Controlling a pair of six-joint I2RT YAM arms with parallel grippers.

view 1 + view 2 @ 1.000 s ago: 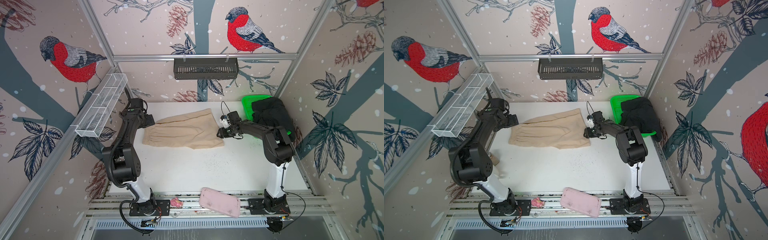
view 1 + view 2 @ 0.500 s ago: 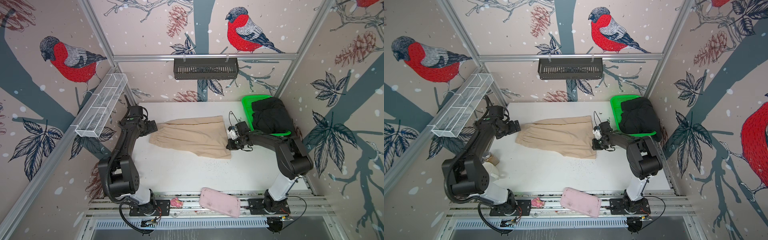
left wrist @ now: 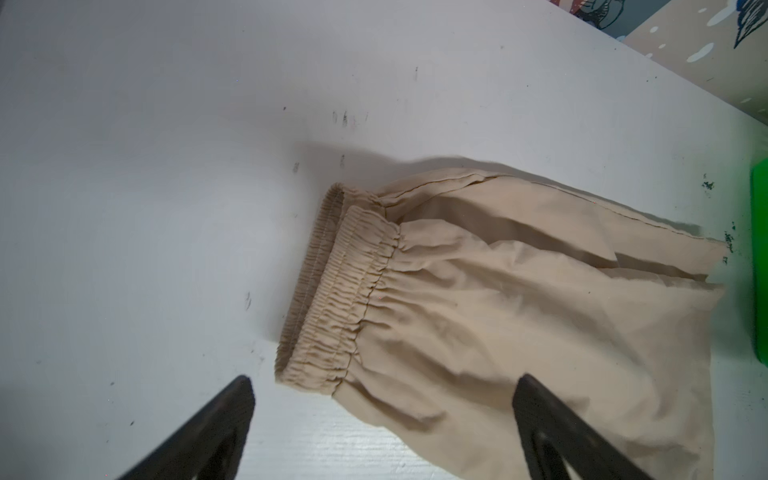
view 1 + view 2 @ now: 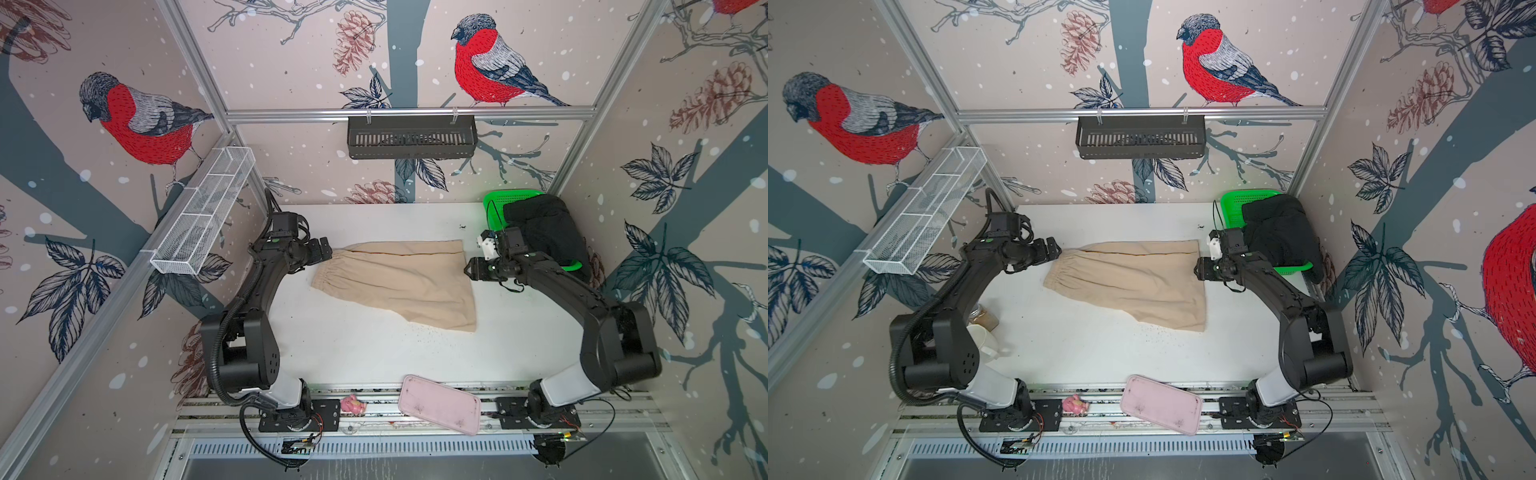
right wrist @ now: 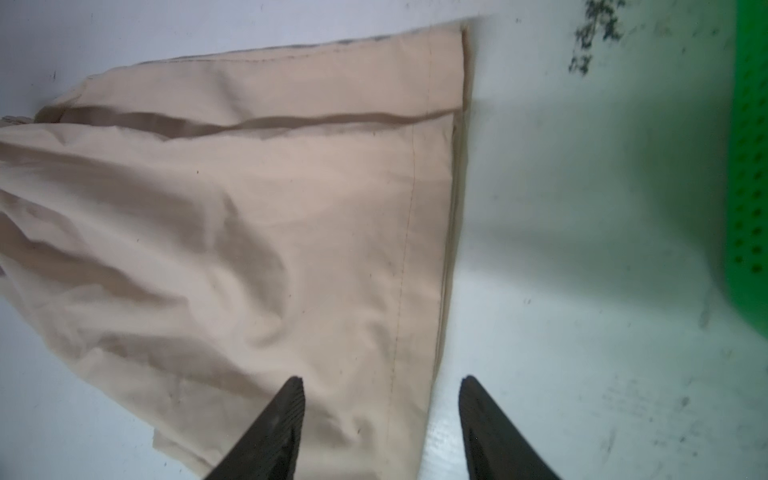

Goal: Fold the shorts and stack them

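The beige shorts (image 4: 399, 282) (image 4: 1133, 282) lie flat mid-table, gathered waist to the left and leg hems to the right. My left gripper (image 4: 328, 251) (image 4: 1057, 249) hovers open at the waist's far corner; in the left wrist view its jaws (image 3: 384, 380) stand wide over the waistband (image 3: 332, 291), holding nothing. My right gripper (image 4: 469, 268) (image 4: 1198, 268) is open beside the leg hem; the right wrist view has its jaws (image 5: 381, 380) straddling the hem edge (image 5: 415, 249) without gripping it. The black shorts (image 4: 544, 232) (image 4: 1279, 232) are heaped on the green basket (image 4: 498, 199) (image 4: 1237, 203).
A pink tray (image 4: 438, 409) and a small pink toy (image 4: 352, 405) lie on the front rail. A white cup (image 4: 984, 340) and a jar (image 4: 984, 318) stand behind the left arm. A white wire basket (image 4: 203, 224) and a black basket (image 4: 411, 137) hang on the walls.
The beige shorts slid right and toward the front with both arms. My right gripper, shut on the leg hem half a second ago, has opened and let it go.
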